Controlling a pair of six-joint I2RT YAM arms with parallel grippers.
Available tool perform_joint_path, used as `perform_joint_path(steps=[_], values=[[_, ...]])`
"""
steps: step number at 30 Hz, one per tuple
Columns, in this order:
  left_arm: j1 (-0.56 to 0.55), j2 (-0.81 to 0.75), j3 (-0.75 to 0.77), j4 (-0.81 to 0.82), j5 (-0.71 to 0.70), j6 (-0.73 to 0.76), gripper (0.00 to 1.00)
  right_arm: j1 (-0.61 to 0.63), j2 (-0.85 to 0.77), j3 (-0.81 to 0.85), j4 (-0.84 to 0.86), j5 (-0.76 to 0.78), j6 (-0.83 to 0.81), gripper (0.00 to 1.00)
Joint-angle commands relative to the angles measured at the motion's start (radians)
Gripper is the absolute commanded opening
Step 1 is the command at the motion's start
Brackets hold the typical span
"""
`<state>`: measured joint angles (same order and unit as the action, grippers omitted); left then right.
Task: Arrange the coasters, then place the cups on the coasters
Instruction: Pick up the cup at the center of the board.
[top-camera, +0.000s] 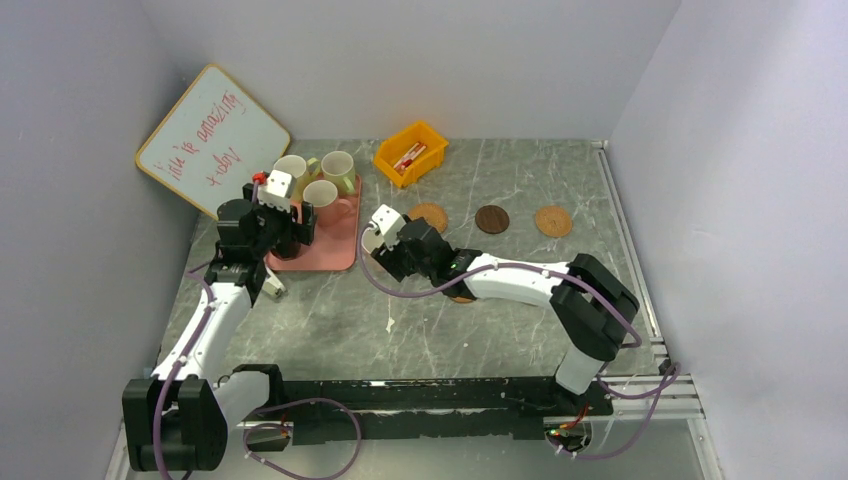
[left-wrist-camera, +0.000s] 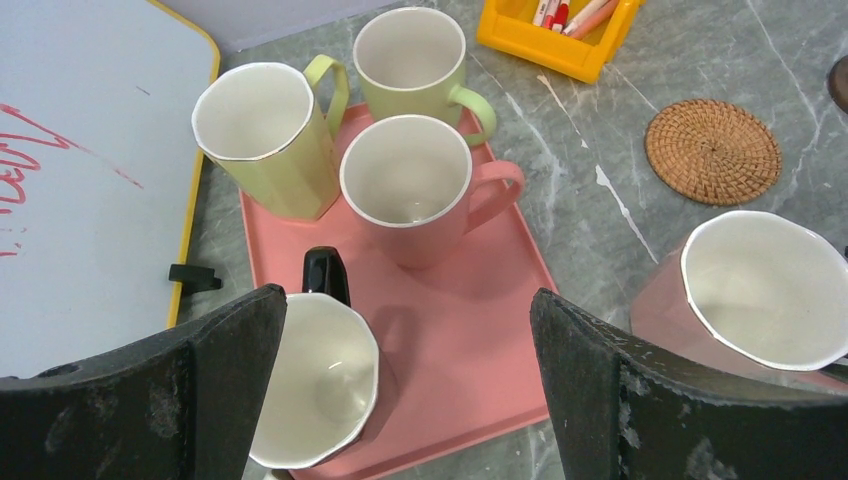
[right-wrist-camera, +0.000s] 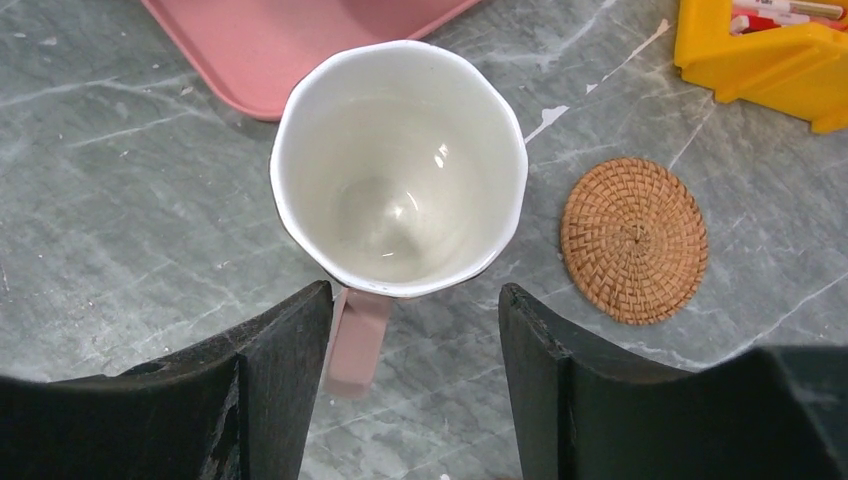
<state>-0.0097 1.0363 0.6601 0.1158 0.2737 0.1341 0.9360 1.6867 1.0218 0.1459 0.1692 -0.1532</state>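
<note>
Beside the pink rectangular tray (right-wrist-camera: 280, 40), on grey marbled table (right-wrist-camera: 100, 200): pale pink handled mug (right-wrist-camera: 400, 190) upright between the right gripper's (right-wrist-camera: 415, 290) half-narrowed jaws, contact impossible to tell. Close on the handle, then lift toward woven tan coaster (right-wrist-camera: 634, 240). Left gripper (left-wrist-camera: 410, 300) wide, empty.

Whether my right gripper (right-wrist-camera: 415, 295) touches the pink cup (right-wrist-camera: 400, 170) between its fingers, I cannot tell. My forearm behind it covers most of one coaster (top-camera: 460, 296). Ahead, the yellow bin (right-wrist-camera: 770, 60) is cropped. From above, my left gripper (left-wrist-camera: 408, 300) hides the black cup (left-wrist-camera: 315, 390).
</note>
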Motion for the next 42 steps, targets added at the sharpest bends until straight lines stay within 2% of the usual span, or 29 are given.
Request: perform_joint_path(steps=[1, 11, 20, 29, 33, 37, 39, 42], values=[[0.005, -0.028, -0.004, 0.041, 0.026, -0.011, 0.97, -0.015, 0.019, 0.029, 0.005, -0.021, 0.023, 0.64], [0.005, -0.028, -0.005, 0.042, 0.026, -0.01, 0.97, -0.031, 0.011, 0.025, 0.002, -0.062, 0.029, 0.56], [0.005, -0.028, -0.005, 0.042, 0.026, -0.011, 0.97, -0.032, 0.026, 0.018, 0.016, -0.075, 0.029, 0.54], [0.005, -0.031, -0.005, 0.042, 0.028, -0.01, 0.97, -0.034, 0.038, 0.02, 0.016, -0.092, 0.03, 0.33], [0.005, -0.03, -0.006, 0.043, 0.027, -0.011, 0.97, -0.033, 0.037, 0.021, 0.017, -0.091, 0.029, 0.3], [0.005, -0.032, -0.007, 0.042, 0.027, -0.011, 0.97, -0.033, 0.036, 0.024, 0.011, -0.1, 0.025, 0.16], [0.005, -0.033, -0.007, 0.043, 0.027, -0.01, 0.97, -0.032, 0.035, 0.026, 0.011, -0.098, 0.024, 0.0], [0.005, -0.036, -0.008, 0.045, 0.024, -0.011, 0.97, -0.034, 0.024, 0.018, 0.021, -0.09, 0.023, 0.0]])
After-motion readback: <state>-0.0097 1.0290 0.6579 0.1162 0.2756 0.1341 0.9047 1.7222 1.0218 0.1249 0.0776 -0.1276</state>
